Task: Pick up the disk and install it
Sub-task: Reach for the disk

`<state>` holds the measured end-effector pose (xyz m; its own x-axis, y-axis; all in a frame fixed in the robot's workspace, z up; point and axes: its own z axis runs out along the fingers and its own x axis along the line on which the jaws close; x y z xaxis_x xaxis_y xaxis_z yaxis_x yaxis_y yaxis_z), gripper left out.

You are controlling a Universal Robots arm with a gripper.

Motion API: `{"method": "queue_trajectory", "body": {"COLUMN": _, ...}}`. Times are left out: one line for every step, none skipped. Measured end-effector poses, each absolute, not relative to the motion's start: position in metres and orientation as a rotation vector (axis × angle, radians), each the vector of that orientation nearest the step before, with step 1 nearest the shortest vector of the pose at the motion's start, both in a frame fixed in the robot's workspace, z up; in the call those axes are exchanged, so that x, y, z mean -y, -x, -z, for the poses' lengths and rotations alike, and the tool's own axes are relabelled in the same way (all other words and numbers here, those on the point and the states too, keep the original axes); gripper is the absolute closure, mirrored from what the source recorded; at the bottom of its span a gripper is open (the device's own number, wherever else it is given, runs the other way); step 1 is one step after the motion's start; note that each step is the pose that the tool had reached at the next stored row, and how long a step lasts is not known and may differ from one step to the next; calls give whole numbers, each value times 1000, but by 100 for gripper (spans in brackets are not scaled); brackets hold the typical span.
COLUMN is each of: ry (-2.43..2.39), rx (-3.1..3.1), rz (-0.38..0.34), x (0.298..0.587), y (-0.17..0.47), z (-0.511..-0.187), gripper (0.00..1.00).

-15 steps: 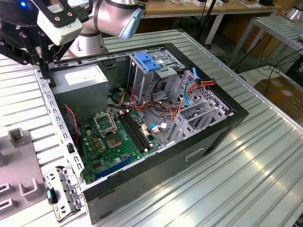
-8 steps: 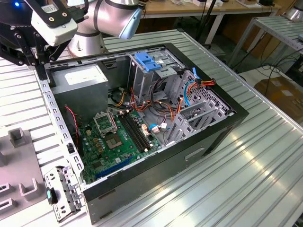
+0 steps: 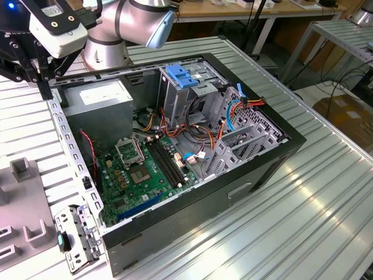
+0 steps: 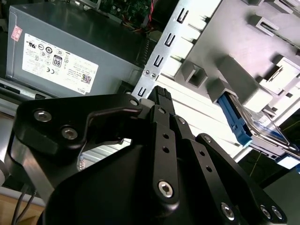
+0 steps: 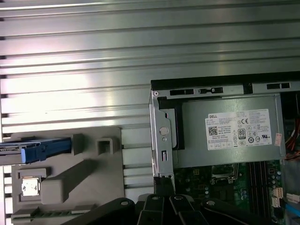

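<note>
Tool [image 3: 43, 87] fingers look pressed together with nothing between them, and it hangs over the rear rim of the open computer case [image 3: 262, 157] at about ten o'clock of the case in the exterior view, next to the power supply [image 3: 96, 96]. The disk [image 5: 35, 152] is well apart from it, outside the case. It stands on edge in a slot of the grey fixture [image 5: 70, 187], which lies on the table [image 3: 326, 216] at about eight o'clock of the case, with one blue side rail showing in both wrist views. I judge it stiff and dense for its size, with smooth metal faces that could slip and insides that would not forgive a knock. A firm, square pinch across the two flat faces near the middle seems best, leaving the blue rails free. The fixture's raised posts stand just beside the disk, so the clear way out appears to be straight up. The drive cage [image 3: 186, 87] sits at about twelve o'clock inside the case, with loose orange and red cables [image 3: 169, 125] near its foot. Any path there crosses the perforated metal flange [image 3: 70, 146] at the case edge.
</note>
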<state>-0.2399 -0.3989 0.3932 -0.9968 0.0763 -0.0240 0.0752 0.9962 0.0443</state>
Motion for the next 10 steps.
{"method": "queue_trajectory", "body": {"ry": -118, "rx": -3113, "rz": -68, "x": 399, "y": 241, "z": -393, "gripper": 89}}
{"method": "queue_trajectory", "body": {"ry": -118, "rx": -3113, "rz": -68, "x": 399, "y": 242, "z": -393, "gripper": 89}}
{"method": "queue_trajectory", "body": {"ry": -118, "rx": -3113, "rz": -68, "x": 399, "y": 243, "z": -393, "gripper": 89}}
{"method": "queue_trajectory", "body": {"ry": -118, "rx": -3113, "rz": -68, "x": 399, "y": 245, "z": -393, "gripper": 89}}
{"method": "queue_trajectory", "body": {"ry": -118, "rx": -3113, "rz": -68, "x": 399, "y": 246, "z": -393, "gripper": 89}}
{"method": "queue_trajectory", "body": {"ry": -118, "rx": -3113, "rz": -68, "x": 399, "y": 246, "z": -393, "gripper": 89}}
{"method": "queue_trajectory", "body": {"ry": -118, "rx": -3113, "rz": -68, "x": 399, "y": 247, "z": -393, "gripper": 89}}
{"method": "queue_trajectory", "body": {"ry": -118, "rx": -3113, "rz": -68, "x": 399, "y": 248, "z": -393, "gripper": 89}}
{"method": "queue_trajectory", "body": {"ry": -118, "rx": -3113, "rz": -68, "x": 399, "y": 249, "z": -393, "gripper": 89}}
{"method": "queue_trajectory", "body": {"ry": -118, "rx": -3113, "rz": -68, "x": 399, "y": 251, "z": -393, "gripper": 89}}
